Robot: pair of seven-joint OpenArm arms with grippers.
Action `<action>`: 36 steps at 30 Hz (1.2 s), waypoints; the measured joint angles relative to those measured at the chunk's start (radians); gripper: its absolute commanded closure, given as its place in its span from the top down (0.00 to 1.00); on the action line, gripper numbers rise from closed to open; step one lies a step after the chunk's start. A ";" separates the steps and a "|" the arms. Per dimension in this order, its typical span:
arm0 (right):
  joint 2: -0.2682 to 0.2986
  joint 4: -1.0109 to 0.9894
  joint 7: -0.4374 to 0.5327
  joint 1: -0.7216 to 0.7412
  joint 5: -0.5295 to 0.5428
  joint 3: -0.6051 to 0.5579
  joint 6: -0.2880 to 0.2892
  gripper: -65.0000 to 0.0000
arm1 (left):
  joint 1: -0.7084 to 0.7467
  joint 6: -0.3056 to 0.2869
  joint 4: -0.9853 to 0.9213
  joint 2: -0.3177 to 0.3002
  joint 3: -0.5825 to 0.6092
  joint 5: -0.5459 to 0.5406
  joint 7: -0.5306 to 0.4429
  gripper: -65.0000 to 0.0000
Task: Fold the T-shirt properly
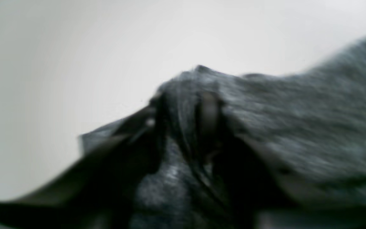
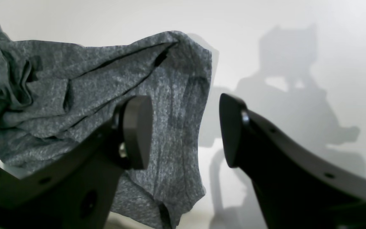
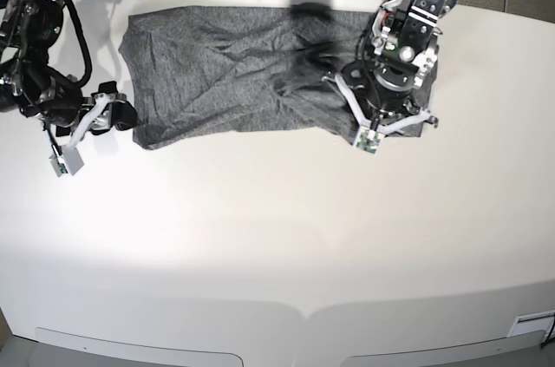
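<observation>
Heather-grey knit cloth, the T-shirt [image 3: 234,72], lies spread but rumpled along the far side of the white table [image 3: 277,237], with creases running across its body and a bunched patch toward the end where the left arm works. The left gripper [image 1: 183,108] sits over that end, and its blurred wrist view shows a ridge of fabric gathered up between the two dark fingers [image 1: 210,111], so the jaws look pinched onto the T-shirt (the blur keeps me from saying how firm the hold is). That pinch makes sense as the start of a fold: a raised edge can be carried over the flat body. The right gripper [image 2: 186,130] waits at the opposite end, just beside the shirt's edge, its pads standing wide apart with nothing between them; the hem hangs behind one pad [image 2: 137,130] without being caught. Judging by how the cloth lies, no fold is yet made, and the right arm probably needs to catch its own corner so both ends lift evenly.
</observation>
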 measured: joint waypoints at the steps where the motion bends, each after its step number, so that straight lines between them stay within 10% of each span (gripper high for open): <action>1: 0.000 0.000 0.000 0.000 0.000 0.000 0.000 0.52 | 0.000 0.018 0.000 0.000 0.000 0.001 0.000 0.00; 20: 0.000 0.000 0.003 0.000 0.000 0.000 0.000 0.52 | 0.437 0.063 0.454 -0.003 -0.001 -0.083 -0.001 0.00; 27: 0.000 0.000 0.004 0.000 0.000 0.000 0.000 0.52 | 0.534 -0.238 0.461 -0.003 0.004 -0.349 -0.096 0.00; 36: 0.000 0.000 0.003 0.000 0.003 0.000 0.000 0.52 | 0.527 -0.242 0.461 -0.003 0.025 -0.364 -0.188 0.07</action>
